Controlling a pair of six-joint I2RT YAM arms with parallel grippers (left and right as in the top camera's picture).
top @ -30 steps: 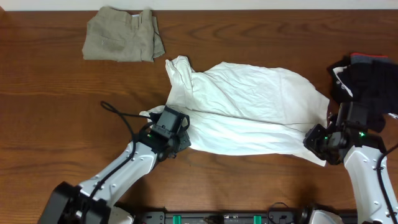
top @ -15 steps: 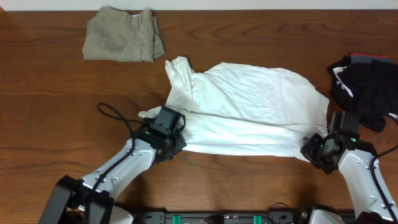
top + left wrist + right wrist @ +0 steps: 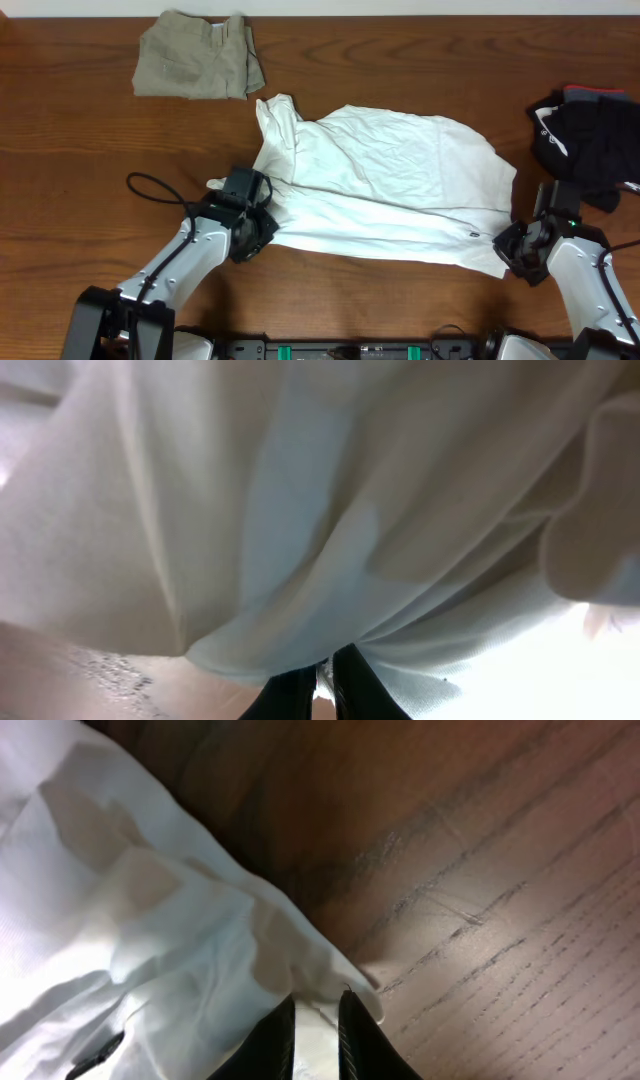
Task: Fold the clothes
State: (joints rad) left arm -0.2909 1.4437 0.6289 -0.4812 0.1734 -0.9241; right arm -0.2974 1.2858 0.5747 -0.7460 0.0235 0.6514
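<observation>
While left hand (image 3: pixel 262 224) pinches one end and right hand (image 3: pixel 512 246) is over the other, white T-shirt (image 3: pixel 390 180) lies rumpled across middle of table (image 3: pixel 90 180), toward near edge. Likely step: flattening before fold. Best done by drawing hands apart evenly, low, with tension just enough to smooth creases. Left hand clenched on bunched fabric; right hand nearly closed, just over shirt's corner. Khaki trousers (image 3: pixel 195 68) at far edge, left part; black bundle (image 3: pixel 592 145) at right edge.

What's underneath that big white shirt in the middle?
Only the wooden table shows around the white T-shirt; the left gripper pinches its near edge and the right gripper is just over it. Anything beneath the cloth is covered.
</observation>
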